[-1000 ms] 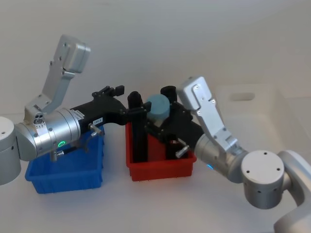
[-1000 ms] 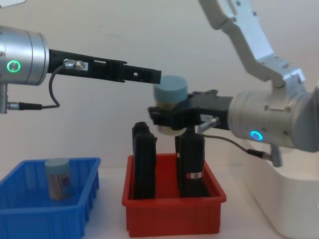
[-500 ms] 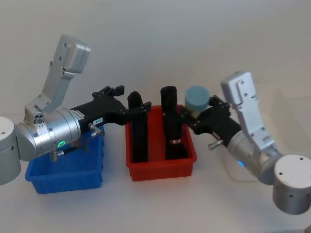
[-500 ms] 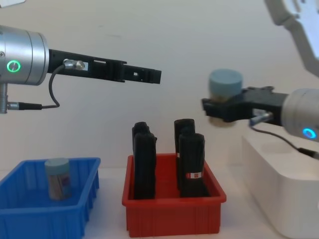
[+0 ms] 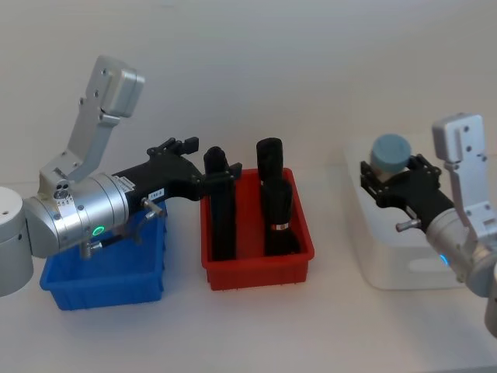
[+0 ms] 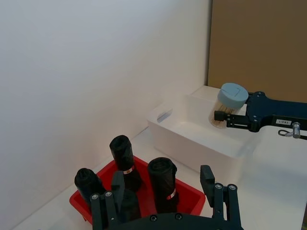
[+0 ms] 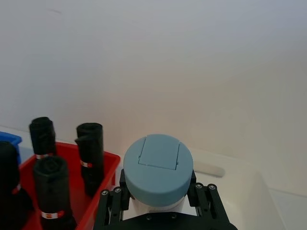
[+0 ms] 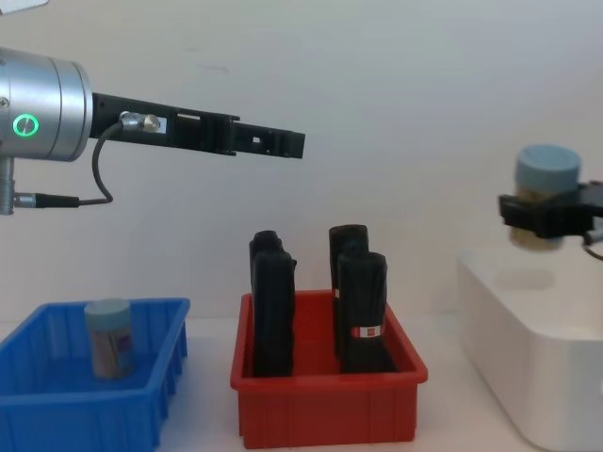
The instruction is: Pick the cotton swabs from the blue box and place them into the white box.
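My right gripper (image 8: 546, 215) is shut on a cotton swabs tub (image 8: 545, 188) with a pale blue lid and holds it upright above the white box (image 8: 524, 353). In the head view the same tub (image 5: 389, 154) hangs over the left part of the white box (image 5: 404, 268). The right wrist view looks down on the tub's lid (image 7: 158, 171) between the fingers. A second cotton swabs tub (image 8: 108, 337) stands in the blue box (image 8: 52, 414). My left gripper (image 5: 213, 158) hovers open and empty, high over the red bin's left edge.
A red bin (image 5: 256, 273) holding tall black rolls (image 8: 363, 311) stands between the blue box (image 5: 101, 286) and the white box. The left arm stretches over the blue box. Bare table lies in front of all the bins.
My right gripper has carried the tub to the right, from above the red bin to above the white box. The left arm has not moved.
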Motion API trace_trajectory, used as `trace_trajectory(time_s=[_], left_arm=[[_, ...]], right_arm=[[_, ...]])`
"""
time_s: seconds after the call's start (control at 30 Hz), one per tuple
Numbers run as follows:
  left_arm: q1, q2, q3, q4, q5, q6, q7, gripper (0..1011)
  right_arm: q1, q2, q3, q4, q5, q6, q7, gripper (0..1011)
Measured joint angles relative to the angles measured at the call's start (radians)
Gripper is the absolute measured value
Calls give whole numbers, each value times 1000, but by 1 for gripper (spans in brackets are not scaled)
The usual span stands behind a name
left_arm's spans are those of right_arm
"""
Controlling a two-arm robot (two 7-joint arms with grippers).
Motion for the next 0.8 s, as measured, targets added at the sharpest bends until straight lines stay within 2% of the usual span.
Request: trace_trajectory(time_s=[0.37,0.53,0.8], left_arm=[[0,0,0,0,0,0,0,999],[0,0,0,0,0,0,0,1000],[0,0,0,0,0,0,0,999]], right_arm=[[22,17,38,120,42,-34,-25,664],[43,16,47,189,54,-58,-24,664],[69,12,54,258,61,-83,-14,682]])
